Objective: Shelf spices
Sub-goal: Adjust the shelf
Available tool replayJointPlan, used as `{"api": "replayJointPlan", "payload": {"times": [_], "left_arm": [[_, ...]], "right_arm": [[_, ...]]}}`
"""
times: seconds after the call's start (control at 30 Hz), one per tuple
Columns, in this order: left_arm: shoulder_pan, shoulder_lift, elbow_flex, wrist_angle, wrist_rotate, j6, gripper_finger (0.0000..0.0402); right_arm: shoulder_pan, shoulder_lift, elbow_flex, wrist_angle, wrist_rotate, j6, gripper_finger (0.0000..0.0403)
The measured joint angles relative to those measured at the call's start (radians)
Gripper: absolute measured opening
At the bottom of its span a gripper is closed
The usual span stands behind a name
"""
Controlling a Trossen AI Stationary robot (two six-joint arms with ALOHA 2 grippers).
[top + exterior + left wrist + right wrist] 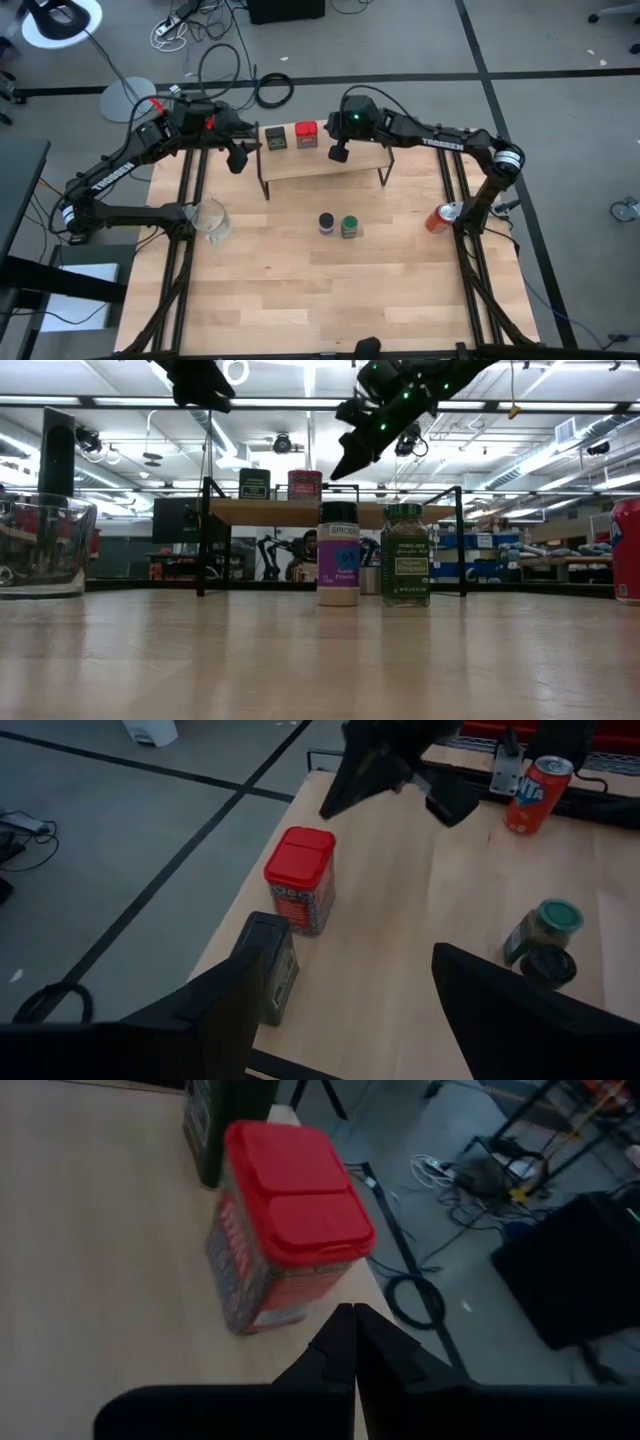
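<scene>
Red tin (pixel 285 1230) and dark tin (pixel 275 137) sit on the shelf (pixel 350 160), just beside the clenched right gripper (pixel 352 1342); left gripper (pixel 350 1010) released. Purple jar (pixel 338 553) reads "SPICES"; green jar (pixel 405 555) beside it.

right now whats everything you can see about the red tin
The red tin is a small square container with a glossy red two-part lid and a busy printed label round its sides. It stands upright on the shelf near one end of the light wooden plank, close beside the dark tin but apart from it. Nothing grips it; the right gripper hovers just next to it, fingers shut.
</scene>
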Motion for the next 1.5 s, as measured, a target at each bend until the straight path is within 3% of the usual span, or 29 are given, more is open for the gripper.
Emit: {"api": "replayJointPlan", "payload": {"times": [0.2,0.33,0.6,0.83,1.03,1.27,1.5], "left_arm": [[-0.014,0.0,0.0,0.0,0.0,-0.021,0.0286],[-0.013,0.0,0.0,0.001,0.0,-0.014,0.0286],[-0.013,0.0,0.0,0.002,-0.001,0.011,0.0286],[-0.013,0.0,0.0,0.002,-0.001,0.011,0.0286],[-0.013,0.0,0.0,0.002,-0.001,0.012,0.0286],[-0.013,0.0,0.0,0.003,-0.001,0.012,0.0286],[-0.013,0.0,0.0,0.002,-0.001,0.011,0.0286]], "right_arm": [[0.076,-0.127,0.0,-0.134,0.201,0.044,0.0],[0.117,-0.242,-0.022,-0.228,0.27,0.16,0.0],[0.138,-0.507,-0.323,-0.236,0.43,0.379,0.0],[0.132,-0.738,-0.589,-0.146,0.436,0.548,0.0],[0.141,-0.88,-0.716,-0.129,0.428,0.652,0.0],[0.14,-0.915,-0.778,-0.131,0.328,0.722,0.0],[0.098,-0.912,-0.789,-0.17,0.333,0.797,0.0]]}}
